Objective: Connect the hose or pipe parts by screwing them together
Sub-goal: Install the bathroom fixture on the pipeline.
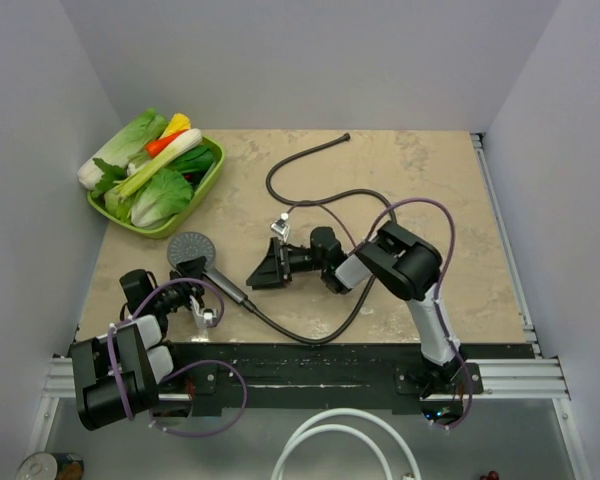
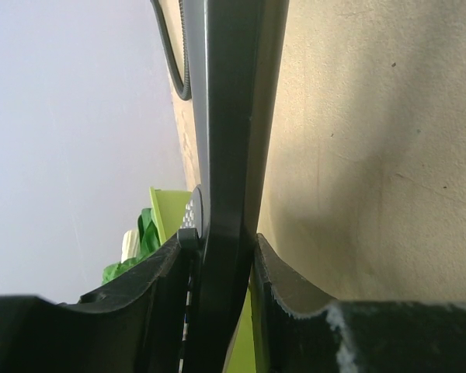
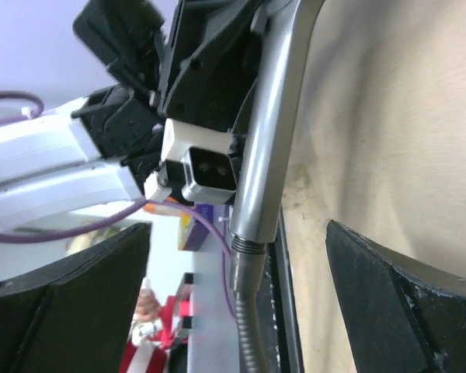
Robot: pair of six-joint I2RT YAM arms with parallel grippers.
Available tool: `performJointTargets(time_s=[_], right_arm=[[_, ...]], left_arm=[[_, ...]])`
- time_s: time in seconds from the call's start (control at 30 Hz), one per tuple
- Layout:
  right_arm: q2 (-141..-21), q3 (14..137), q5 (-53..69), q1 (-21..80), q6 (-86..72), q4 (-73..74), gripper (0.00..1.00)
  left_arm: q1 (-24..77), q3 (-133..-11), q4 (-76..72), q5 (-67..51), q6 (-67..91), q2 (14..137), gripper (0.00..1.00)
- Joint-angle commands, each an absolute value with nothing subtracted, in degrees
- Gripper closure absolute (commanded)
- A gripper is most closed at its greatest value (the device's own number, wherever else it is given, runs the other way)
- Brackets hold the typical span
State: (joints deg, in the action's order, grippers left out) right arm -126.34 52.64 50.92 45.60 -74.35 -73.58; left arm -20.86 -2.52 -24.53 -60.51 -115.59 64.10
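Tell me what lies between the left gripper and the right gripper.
The shower-head handle, held by the left gripper, runs toward the open right gripper, ending at its hose joint. The top external view shows it.

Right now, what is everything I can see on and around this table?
shower head: one, grey disc on dark handle, table's near left
hose: one, dark brown, looping from the handle across the table
right wrist camera: one, silvery, mid-table
tray: one, green, far left corner
vegetables: several, green, yellow, red, in the tray
white tube: one, looped below the near edge
can: one, pale top, bottom left
purple cables: several, along both arms
left gripper: black, shut on the handle
right gripper: black, open short of the handle
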Motion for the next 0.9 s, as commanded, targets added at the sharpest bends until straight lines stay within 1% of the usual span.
performJointTargets(time_s=[0.0,0.03,0.07,0.1,0.17,0.27,0.3,0.33,0.4,0.43,0.5,0.57,0.73,0.87], right_arm=[[-111.65,57.98,44.86,44.03,-36.75,-26.14,0.01],[-109.19,62.18,37.86,44.9,-27.69,-12.18,0.01],[-107.86,69.01,23.09,47.87,-21.16,-2.21,0.01],[-105.93,71.08,15.37,49.03,-13.96,9.29,0.01],[-103.72,73.21,2.97,51.32,-11.09,14.05,0.01],[-97.66,72.34,-4.36,54.21,-7.92,16.44,0.01],[-95.56,71.9,-5.26,55.19,-6.43,16.61,0.02],[-94.93,71.72,-5.62,55.98,-5.89,17.13,0.08],[-93.96,70.84,-6.15,58.09,-5.63,17.58,0.17],[-93.0,70.14,-6.24,59.49,-5.54,17.14,0.24],[-92.38,67.77,-5.54,60.9,-5.89,14.96,0.25],[-92.37,66.28,-4.75,63.54,-5.63,13.28,0.23],[-97.02,68.11,-1.94,67.23,-6.42,12.13,0.22],[-98.87,68.38,-0.18,68.2,-8.08,9.15,0.22]], left_arm=[[-20.65,13.97,-27.16,-65.21,-156.09,63.46,1.0],[-20.65,13.89,-27.25,-65.13,-156.01,63.46,1.0],[-20.65,13.97,-27.42,-65.04,-156.09,63.54,1.0],[-20.65,13.97,-27.51,-64.95,-156.09,63.63,1.0],[-20.65,13.97,-27.68,-64.95,-156.01,63.89,1.0],[-20.65,13.89,-27.86,-65.13,-156.09,64.25,1.0],[-20.65,13.97,-28.04,-65.04,-156.09,64.25,1.0],[-20.65,13.89,-27.95,-65.04,-156.09,64.42,1.0],[-20.65,13.97,-28.12,-65.04,-156.09,64.69,1.0],[-20.65,13.97,-28.21,-65.13,-156.09,64.77,1.0],[-20.65,13.97,-28.21,-65.13,-156.09,64.69,1.0],[-20.65,13.97,-28.21,-65.13,-156.09,64.69,1.0],[-20.65,13.97,-28.3,-65.13,-156.09,64.51,1.0],[-20.65,13.97,-28.04,-64.95,-156.09,64.07,1.0]])
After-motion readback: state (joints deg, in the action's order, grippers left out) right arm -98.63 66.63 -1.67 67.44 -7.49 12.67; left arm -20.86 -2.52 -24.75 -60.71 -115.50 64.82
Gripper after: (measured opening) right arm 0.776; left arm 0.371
